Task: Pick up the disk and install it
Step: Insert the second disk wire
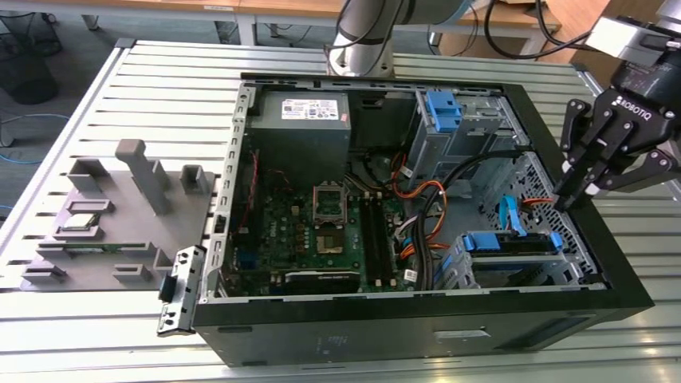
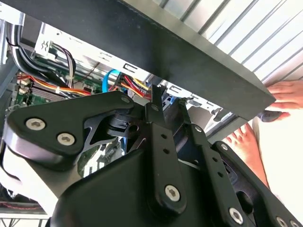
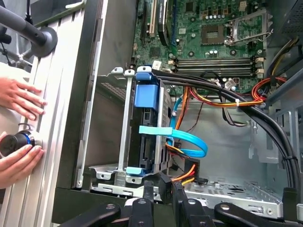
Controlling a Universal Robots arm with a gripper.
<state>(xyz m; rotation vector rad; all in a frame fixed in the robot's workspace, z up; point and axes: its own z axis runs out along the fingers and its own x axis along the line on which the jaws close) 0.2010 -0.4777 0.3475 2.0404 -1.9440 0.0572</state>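
the open black desktop computer case (image 1: 426, 315) lies on its side on a slatted grey metal table (image 1: 159, 72); inside it a green motherboard (image 1: 309, 231) fills the middle, a grey power-supply box with a white sticker (image 1: 301, 120) sits at the far end, and bundles of orange, red and black cables (image 1: 420, 199) run toward the drive bays.

the disk (image 1: 513, 243) — a flat drive framed by a bright blue plastic bracket — sits in the metal drive cage at the near corner of the case on the exterior view's right; in the first wrist view the disk (image 3: 147, 127) stands edge-on in that cage, its blue bracket tab at one end and a light blue flat cable (image 3: 182, 142) looping out beside it.

the black multi-link gripper (image 1: 580, 195) hangs over the case's edge on the exterior view's right, just beside the drive cage; its fingers (image 1: 575, 171) are part open with nothing between them; the fingertips point down into the case, near the disk but apart from it.

a person's hands (image 3: 19, 127) rest on the table outside the case in the first wrist view — one holds a small dark round knob (image 3: 16, 142); a grey moulded parts tray (image 1: 107, 215) lies on the exterior view's left.
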